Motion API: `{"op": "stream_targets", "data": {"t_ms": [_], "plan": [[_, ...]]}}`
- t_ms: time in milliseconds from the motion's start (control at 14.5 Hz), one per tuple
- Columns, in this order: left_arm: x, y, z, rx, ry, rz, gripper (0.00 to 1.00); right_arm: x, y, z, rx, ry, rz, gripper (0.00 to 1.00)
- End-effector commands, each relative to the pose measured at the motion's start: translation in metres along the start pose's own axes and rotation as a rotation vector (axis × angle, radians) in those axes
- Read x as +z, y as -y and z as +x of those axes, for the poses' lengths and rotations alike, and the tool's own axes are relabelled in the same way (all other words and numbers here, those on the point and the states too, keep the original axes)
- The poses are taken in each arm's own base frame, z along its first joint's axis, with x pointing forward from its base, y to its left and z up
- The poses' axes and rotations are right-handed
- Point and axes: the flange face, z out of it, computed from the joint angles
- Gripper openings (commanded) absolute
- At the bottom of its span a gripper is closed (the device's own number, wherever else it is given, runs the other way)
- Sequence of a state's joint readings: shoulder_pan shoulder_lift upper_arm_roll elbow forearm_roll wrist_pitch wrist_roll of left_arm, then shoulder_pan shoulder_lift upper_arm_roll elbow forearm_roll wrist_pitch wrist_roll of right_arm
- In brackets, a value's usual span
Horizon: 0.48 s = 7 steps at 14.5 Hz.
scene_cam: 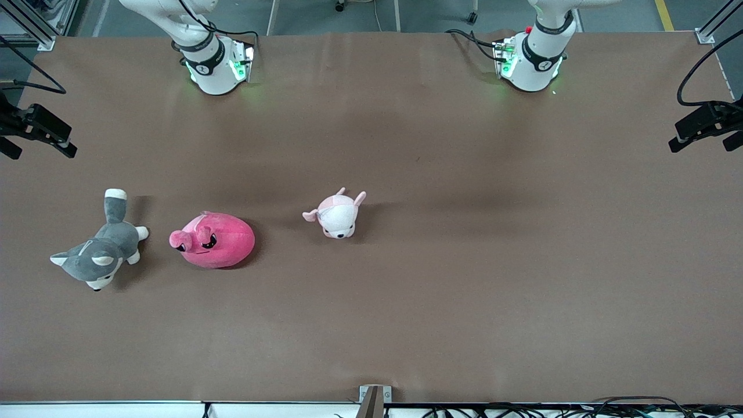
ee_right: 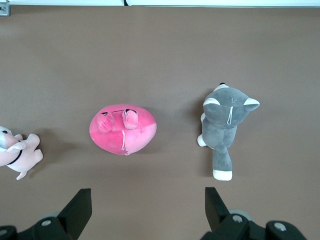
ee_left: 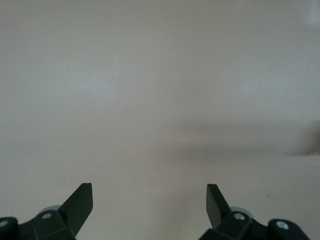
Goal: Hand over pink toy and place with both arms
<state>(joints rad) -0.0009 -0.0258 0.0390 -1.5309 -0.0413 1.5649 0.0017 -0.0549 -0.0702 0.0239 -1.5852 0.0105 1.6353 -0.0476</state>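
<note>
The pink toy, a round hot-pink plush with a paler patch, lies on the brown table toward the right arm's end. In the right wrist view the pink toy sits below my right gripper, which hangs high above the table, open and empty. My left gripper is also open and empty, over bare table with no toy under it. In the front view the right arm's base and the left arm's base show; both hands are at the side edges of that view.
A grey-and-white husky plush lies beside the pink toy, closer to the table's end. A small pale pink-and-white plush lies near the table's middle. My black grippers hang at both ends of the table.
</note>
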Motion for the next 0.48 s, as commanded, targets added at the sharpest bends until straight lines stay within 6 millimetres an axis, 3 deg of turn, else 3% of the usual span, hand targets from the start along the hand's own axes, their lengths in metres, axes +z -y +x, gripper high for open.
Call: {"op": "stream_targets", "data": {"t_ms": [0, 414], "plan": [[-0.005, -0.002, -0.005, -0.009, -0.017, -0.003, 1.0, -0.004, -0.005, -0.004, 0.004, -0.007, -0.025, 1.0], [-0.006, -0.004, -0.006, -0.008, -0.017, -0.008, 1.0, 0.016, -0.005, -0.007, 0.007, 0.003, -0.025, 1.0]]}}
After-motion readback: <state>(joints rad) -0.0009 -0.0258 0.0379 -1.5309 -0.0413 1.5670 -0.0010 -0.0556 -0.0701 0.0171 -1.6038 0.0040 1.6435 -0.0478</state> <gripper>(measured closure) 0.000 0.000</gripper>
